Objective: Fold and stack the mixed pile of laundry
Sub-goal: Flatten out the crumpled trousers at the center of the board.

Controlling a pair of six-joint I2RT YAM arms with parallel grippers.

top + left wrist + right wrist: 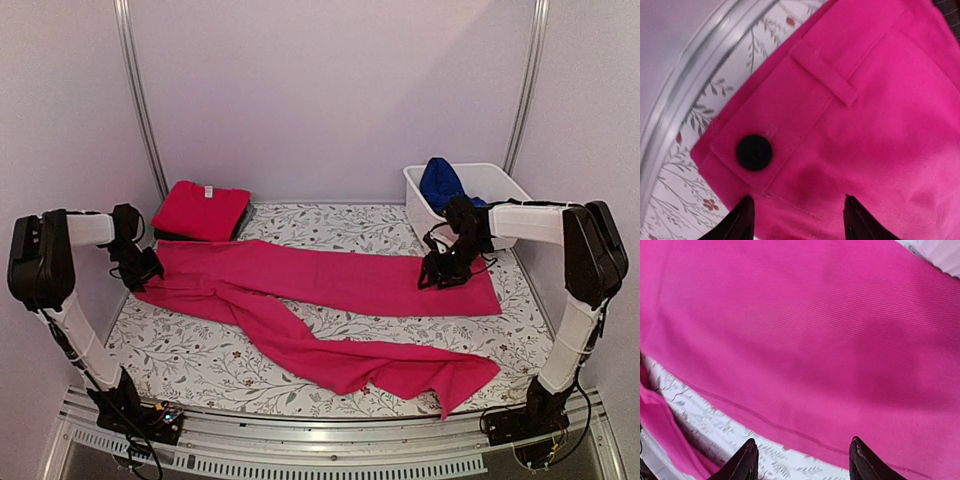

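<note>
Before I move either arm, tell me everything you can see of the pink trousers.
The magenta-pink trousers, woven twill by the look, lie unfolded on the floral cloth. Waistband at the left, with a black button and a belt loop. One leg runs flat to the right; the other angles toward the near edge, twisted and rumpled. The open left gripper sits at the waistband, the open right gripper at the straight leg's end; contact unclear.

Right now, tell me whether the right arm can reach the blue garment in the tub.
Probably yes: the right gripper hangs open just before the white tub, and the blue garment sticks up above its rim, uncovered.
</note>
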